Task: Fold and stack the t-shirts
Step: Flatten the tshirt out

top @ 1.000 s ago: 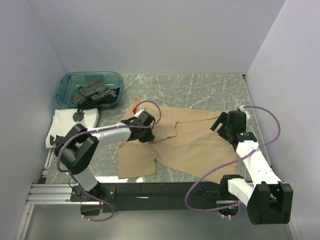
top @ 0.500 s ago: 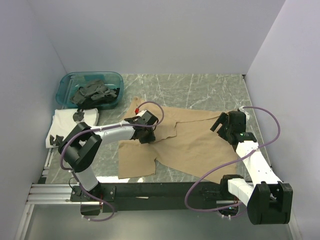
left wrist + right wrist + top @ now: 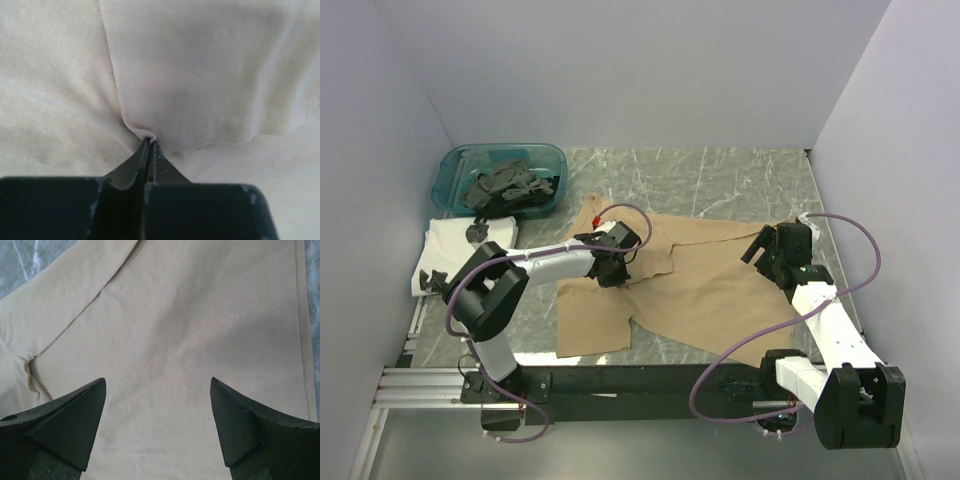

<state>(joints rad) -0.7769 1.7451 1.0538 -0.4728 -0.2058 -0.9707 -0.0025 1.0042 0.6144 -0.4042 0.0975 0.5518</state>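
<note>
1. Left wrist view: the left gripper [image 3: 149, 142] has its jaws pinched fully together on a small tuck of the tan shirt [image 3: 200, 75], just above a stitched hem. The bite looks thin, and I judge that a quick pull could slip it free.
2. Right wrist view: the right gripper [image 3: 157, 384] hangs over flat shirt fabric with its jaws wide apart, holding nothing. With only one side held, a lift would likely drag and bunch the cloth rather than fold it cleanly.
3. Top view: the shirt lies spread over the middle of the table [image 3: 720, 170]. The left gripper is at the shirt's 10 o'clock and the right gripper at its 3 o'clock. A flap reaching toward 7 o'clock could trail crooked.
4. A bin [image 3: 448, 170] of dark clothes [image 3: 505, 188] sits at the table's 10 o'clock, with a white cloth [image 3: 455, 240] at 9 o'clock. A wide leftward sweep might snag them.
</note>
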